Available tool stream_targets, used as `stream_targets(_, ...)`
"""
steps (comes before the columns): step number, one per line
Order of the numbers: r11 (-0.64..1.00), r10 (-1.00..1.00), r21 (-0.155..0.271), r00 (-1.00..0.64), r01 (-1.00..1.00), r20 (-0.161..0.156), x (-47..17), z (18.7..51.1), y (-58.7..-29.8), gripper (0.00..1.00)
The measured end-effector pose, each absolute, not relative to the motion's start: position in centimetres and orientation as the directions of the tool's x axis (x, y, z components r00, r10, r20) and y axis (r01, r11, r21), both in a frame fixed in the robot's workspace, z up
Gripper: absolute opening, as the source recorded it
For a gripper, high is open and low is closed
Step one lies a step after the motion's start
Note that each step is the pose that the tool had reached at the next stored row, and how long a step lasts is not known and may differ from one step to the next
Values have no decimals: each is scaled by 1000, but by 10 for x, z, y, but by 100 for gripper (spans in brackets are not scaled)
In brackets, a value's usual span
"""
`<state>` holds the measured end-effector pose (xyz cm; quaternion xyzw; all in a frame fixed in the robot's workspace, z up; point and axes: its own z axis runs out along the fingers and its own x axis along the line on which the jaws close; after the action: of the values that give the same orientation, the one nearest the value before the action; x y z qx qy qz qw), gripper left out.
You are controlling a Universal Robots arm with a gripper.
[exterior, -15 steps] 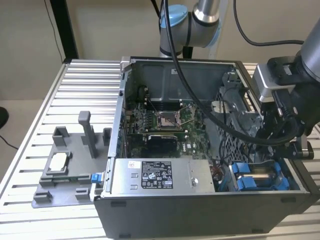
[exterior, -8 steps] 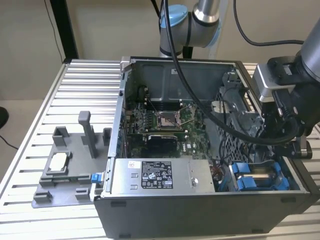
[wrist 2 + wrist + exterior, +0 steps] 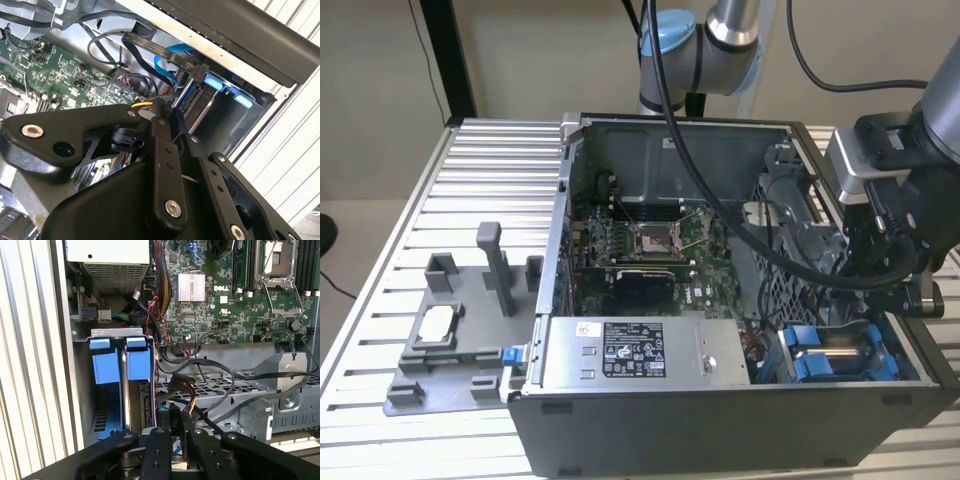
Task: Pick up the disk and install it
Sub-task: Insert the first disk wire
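**Disk parked in the drive bay, gripper right over it**

Nearest, the disk (image 3: 842, 352), silver metal edged in blue plastic, is seen in the bay at the case's (image 3: 720, 415) near corner, on the exterior view's right. The black gripper (image 3: 174, 432) is hung just above it; open or closed can't be told. Farther in, a green motherboard (image 3: 225, 305) with a finned heatsink is caught in the first wrist view. A blocky grey fixture (image 3: 460, 335) is shown at the exterior view's left.

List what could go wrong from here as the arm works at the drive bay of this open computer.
1. The gripper sits close to the cable bundle; it might snag or tug a connector.
2. The blue-framed disk sits in a narrow drive bay; a slight tilt could jam it against the metal wall.
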<state>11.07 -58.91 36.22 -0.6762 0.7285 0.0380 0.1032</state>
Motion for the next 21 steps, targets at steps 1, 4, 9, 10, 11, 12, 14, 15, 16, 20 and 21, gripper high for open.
stream_targets(1, 83, -977, -84, -64, -993, -202, 111, 362, -589, 0)
stream_targets(4, 83, -978, -83, -65, -993, -198, 111, 363, -589, 0)
stream_targets(9, 88, -981, -65, -75, -994, -180, 112, 362, -591, 0)
stream_targets(10, 89, -981, -64, -76, -994, -177, 112, 362, -591, 0)
stream_targets(11, 89, -981, -64, -77, -994, -176, 113, 362, -592, 0)
stream_targets(12, 90, -982, -64, -77, -994, -175, 113, 362, -592, 0)
stream_targets(14, 91, -982, -64, -79, -994, -172, 114, 361, -593, 0)
stream_targets(15, 92, -982, -64, -80, -994, -171, 114, 360, -593, 0)
stream_targets(16, 93, -982, -64, -81, -994, -171, 115, 360, -594, 0)
stream_targets(20, 96, -982, -64, -84, -993, -171, 116, 357, -596, 0)
stream_targets(21, 98, -982, -64, -85, -993, -171, 117, 357, -596, 0)
